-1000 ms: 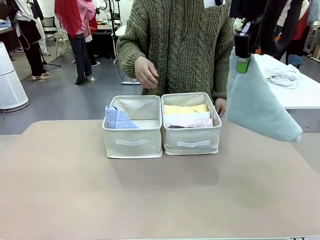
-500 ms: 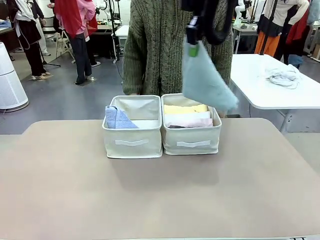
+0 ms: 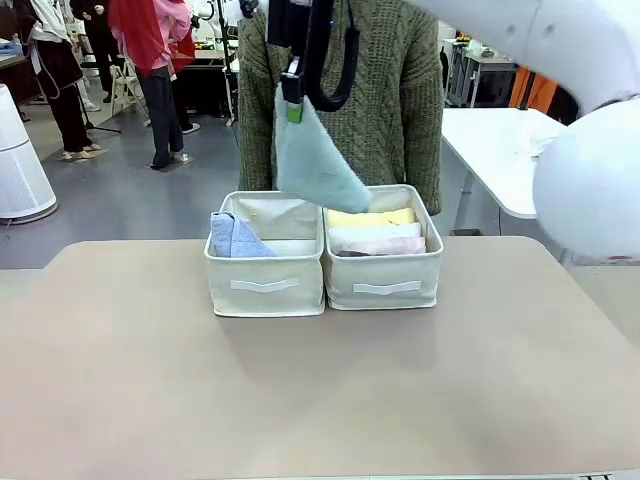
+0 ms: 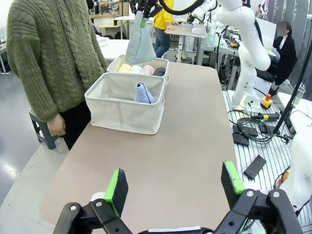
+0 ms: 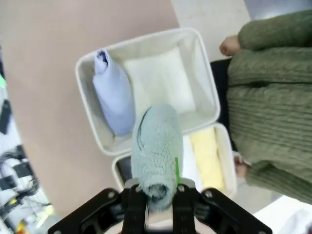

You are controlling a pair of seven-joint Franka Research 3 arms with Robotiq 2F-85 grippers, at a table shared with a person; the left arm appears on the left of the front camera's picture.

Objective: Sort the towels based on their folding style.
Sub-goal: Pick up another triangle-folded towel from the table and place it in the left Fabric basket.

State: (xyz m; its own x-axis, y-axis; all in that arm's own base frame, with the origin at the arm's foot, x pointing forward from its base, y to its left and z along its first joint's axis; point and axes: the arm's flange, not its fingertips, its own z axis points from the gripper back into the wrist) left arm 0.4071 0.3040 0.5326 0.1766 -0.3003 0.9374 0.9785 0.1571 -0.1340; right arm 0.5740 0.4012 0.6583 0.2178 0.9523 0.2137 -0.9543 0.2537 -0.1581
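The white right arm reaches across the middle, its black, green-padded right gripper (image 3: 292, 108) pointing down, clamped tight on a cone's tip; the left gripper (image 4: 174, 187) hovers about as high — jaws spread wide, holding nothing.

Right gripper (image 5: 157, 191) clamped on tip of pale grey-green terry cone towel (image 5: 155, 153), hanging over two cream fabric boxes. Upper box (image 5: 204, 80): periwinkle blue cone towel (image 5: 113, 95). Lower box (image 5: 225, 146): yellow rolled towel (image 5: 208, 155). Person's olive cable-knit sleeve (image 5: 275, 34) at right.
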